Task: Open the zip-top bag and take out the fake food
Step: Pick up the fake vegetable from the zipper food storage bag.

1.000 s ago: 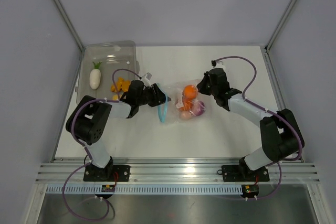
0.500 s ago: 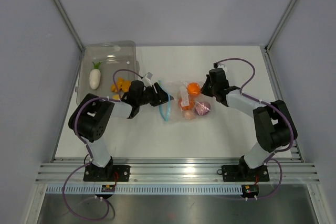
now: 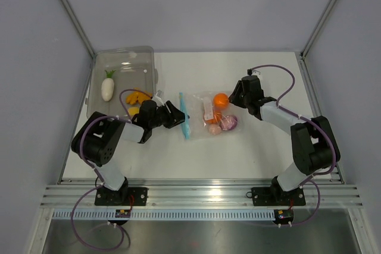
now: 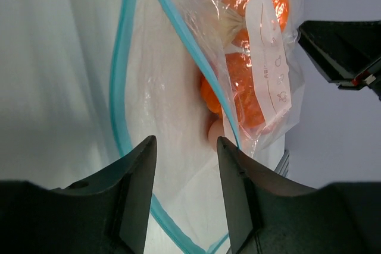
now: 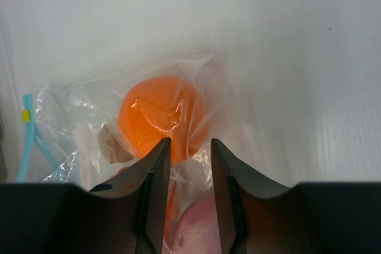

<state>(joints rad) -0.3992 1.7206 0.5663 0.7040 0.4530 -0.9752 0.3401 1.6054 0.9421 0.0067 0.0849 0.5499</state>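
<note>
1. Bags: one small clear crinkly plastic zip-top bag (image 3: 199, 114) (image 4: 161, 87) (image 5: 226, 99) lies flat near the middle of the white worktop (image 3: 256, 147), between the two arms.
2. Its light blue zip strip (image 3: 183, 117) (image 4: 122, 87) (image 5: 27, 135) runs along the edge nearest the left arm. In the left wrist view the two halves of the strip stand apart, so the mouth is open.
3. Four toy foods show inside the bag:
   - one round orange ball (image 3: 221, 100) (image 4: 256, 1) (image 5: 158, 114) at the far right corner
   - one second orange piece (image 3: 212, 117) (image 4: 238, 87) just beside it
   - one pinkish egg (image 3: 214, 129) (image 4: 214, 138) at the near edge
   - one purple onion (image 3: 230, 122) (image 5: 199, 221) touching the egg on its right
4. One white paper label (image 3: 207, 110) (image 4: 271, 57) sits on the bag over the orange pieces.
5. One rigid smoky-grey translucent rectangular tray (image 3: 128, 57) stands at the far left, apart from the bag. It holds one white radish with a green top (image 3: 108, 87). A cluster of small yellow-orange pieces (image 3: 139, 96) lies at its near right corner; their number cannot be counted.
6. One left gripper (image 3: 175, 118) (image 4: 181, 165) has its fingertips at the zip strip, at the bag's mouth. Its jaws stand apart and grip nothing, and the strip crosses the gap below them.
7. One right gripper (image 3: 233, 100) (image 5: 187, 165) sits at the bag's far right corner, just beside the orange ball. Its jaws stand slightly apart, clamped on nothing, with film and ball visible through the gap.
</note>
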